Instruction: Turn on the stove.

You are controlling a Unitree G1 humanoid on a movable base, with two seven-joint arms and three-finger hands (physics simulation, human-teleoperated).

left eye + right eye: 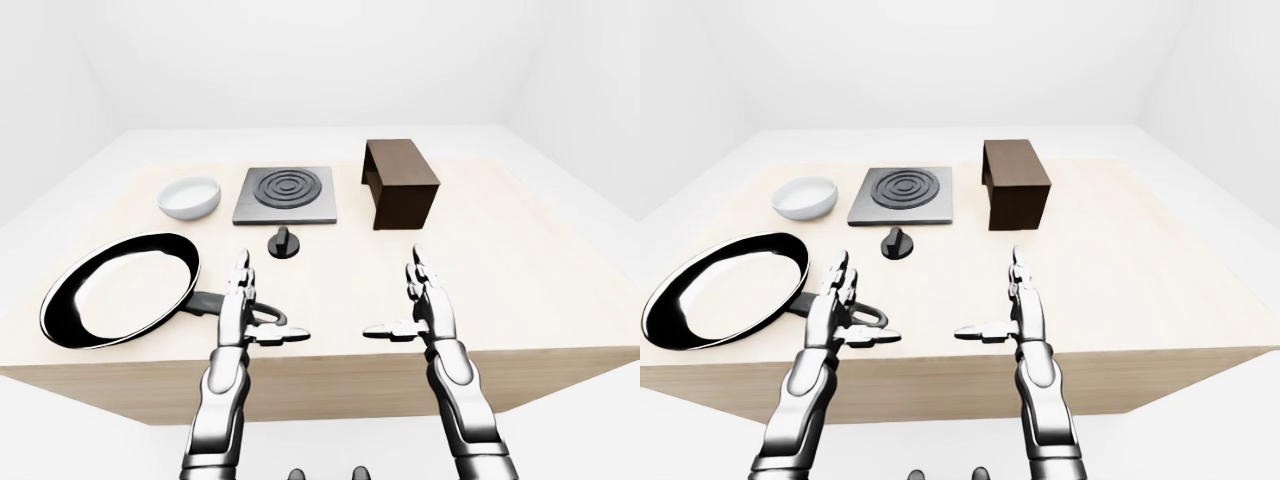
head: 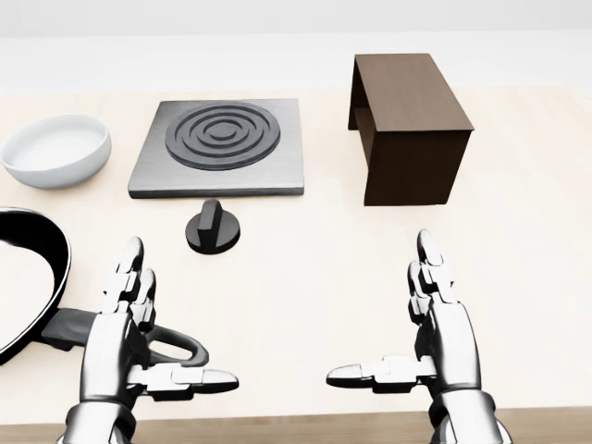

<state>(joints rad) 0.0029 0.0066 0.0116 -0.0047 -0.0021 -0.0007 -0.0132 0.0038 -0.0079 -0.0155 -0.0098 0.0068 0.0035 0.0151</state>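
Note:
A grey stove plate [image 2: 219, 148] with dark concentric burner rings lies near the top middle of the wooden table in the head view. Just below it sits its black round knob [image 2: 213, 228] with a raised bar across the top. My left hand [image 2: 153, 338] hovers open below and left of the knob, fingers straight, thumb pointing right, above the pan's handle loop. My right hand [image 2: 407, 333] is open too, lower right of the knob, thumb pointing left. Neither hand touches the knob.
A black frying pan [image 1: 118, 288] lies at the left, its handle [image 2: 171, 350] under my left hand. A white bowl [image 2: 55, 148] stands left of the stove. A dark brown open box [image 2: 407, 125] stands right of it. The table's near edge [image 1: 330, 365] runs under my wrists.

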